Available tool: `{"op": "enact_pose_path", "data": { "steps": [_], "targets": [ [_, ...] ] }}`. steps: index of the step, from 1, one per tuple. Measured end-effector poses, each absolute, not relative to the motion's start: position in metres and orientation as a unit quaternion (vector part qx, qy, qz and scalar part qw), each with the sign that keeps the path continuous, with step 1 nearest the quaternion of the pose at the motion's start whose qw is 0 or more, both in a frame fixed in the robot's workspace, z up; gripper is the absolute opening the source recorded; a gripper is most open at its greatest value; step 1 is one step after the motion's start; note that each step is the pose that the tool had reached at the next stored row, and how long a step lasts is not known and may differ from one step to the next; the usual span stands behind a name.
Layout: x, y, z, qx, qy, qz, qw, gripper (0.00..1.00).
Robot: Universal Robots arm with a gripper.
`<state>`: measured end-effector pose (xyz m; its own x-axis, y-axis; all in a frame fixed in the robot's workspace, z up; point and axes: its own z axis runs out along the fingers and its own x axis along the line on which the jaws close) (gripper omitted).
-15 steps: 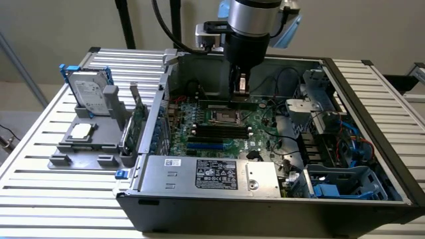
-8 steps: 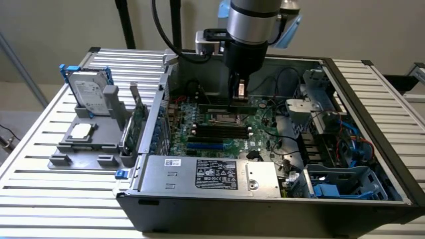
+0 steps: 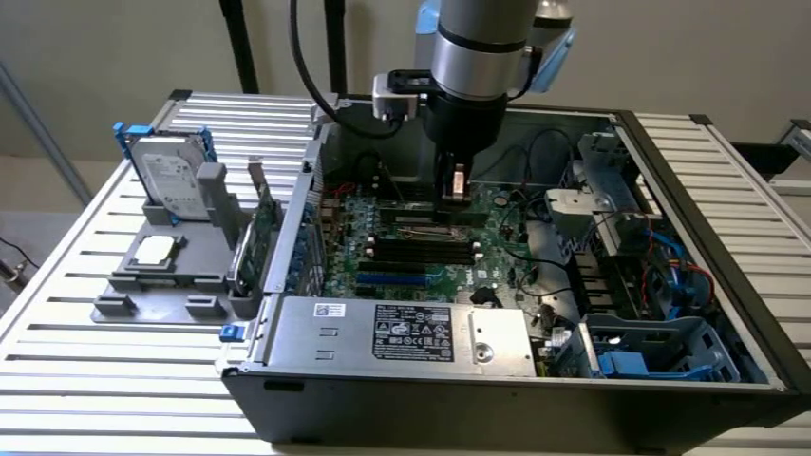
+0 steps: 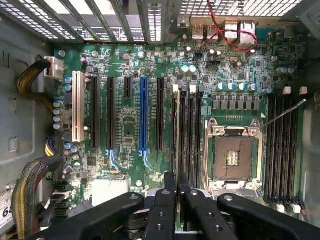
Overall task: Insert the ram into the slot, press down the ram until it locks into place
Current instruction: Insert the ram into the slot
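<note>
1. Claw [image 4: 177, 186] tips are held close together, and the thin edge of the ram [image 4: 176, 132] looks pinched between them.
2. In the exterior view, the claw is seen low inside the open computer case [image 3: 507, 408], right over the big green board [image 3: 380, 271].
3. The ram is stood on its edge above the slot [image 4: 176, 91], the long black one in its row that is nearest the blue slot [image 4: 144, 115].
4. The square metal socket [image 4: 232, 155] is left bare on the other side of that row.
5. Putting the ram in is still to be done.
6. The ram has not yet been pushed down until it locks.
</note>
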<state>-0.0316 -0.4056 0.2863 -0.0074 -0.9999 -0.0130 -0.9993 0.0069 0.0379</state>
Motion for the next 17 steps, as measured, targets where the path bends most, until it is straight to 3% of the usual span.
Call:
{"op": "enact_pose_path", "data": {
  "steps": [17],
  "targets": [
    [-0.036, -0.405, 0.255, 0.704, -0.71, -0.018, 0.009, 0.13]
  ]
}}
